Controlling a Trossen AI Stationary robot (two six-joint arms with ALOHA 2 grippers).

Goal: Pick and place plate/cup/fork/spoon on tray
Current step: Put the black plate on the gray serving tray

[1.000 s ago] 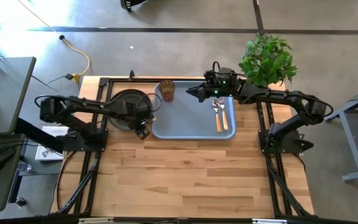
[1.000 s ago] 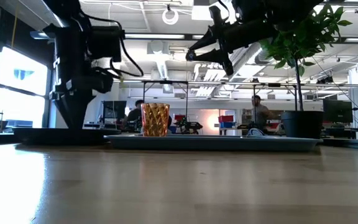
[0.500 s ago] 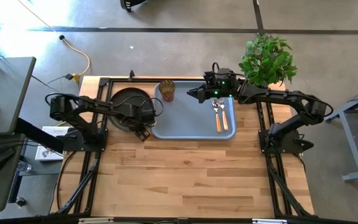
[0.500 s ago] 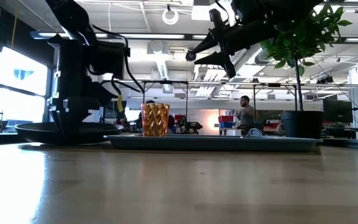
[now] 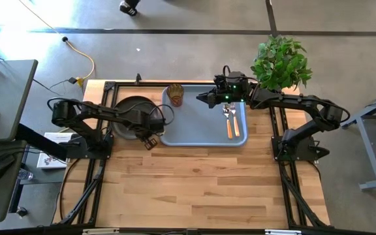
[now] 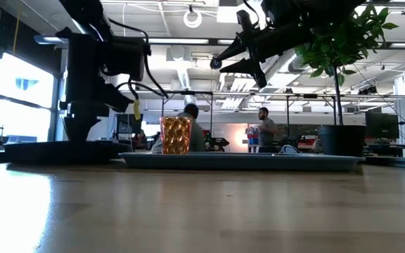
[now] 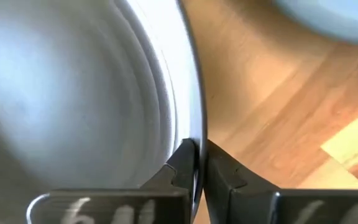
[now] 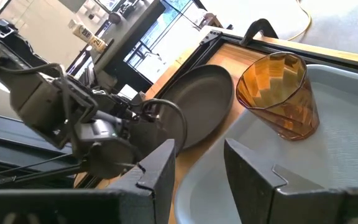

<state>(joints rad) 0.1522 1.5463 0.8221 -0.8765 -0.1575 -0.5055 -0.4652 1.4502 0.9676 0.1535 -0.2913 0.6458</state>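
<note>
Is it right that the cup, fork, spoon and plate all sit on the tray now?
Not the plate: in the high view it lies on the table beside the tray, its rim clamped by the left gripper. The cup, fork and spoon are on it.

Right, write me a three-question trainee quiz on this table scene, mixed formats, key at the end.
1. True or false: the plate already lies on the tray.
2. Multiple choice: what is the left tool shut on? A) the cup B) the plate's rim C) the fork
3. Fill in: the fork and the spoon lie side by side on the ____, below the right tool, which hangs open above it.

Key:
1. False; it sits on the table, left of the tray.
2. B
3. tray
</note>
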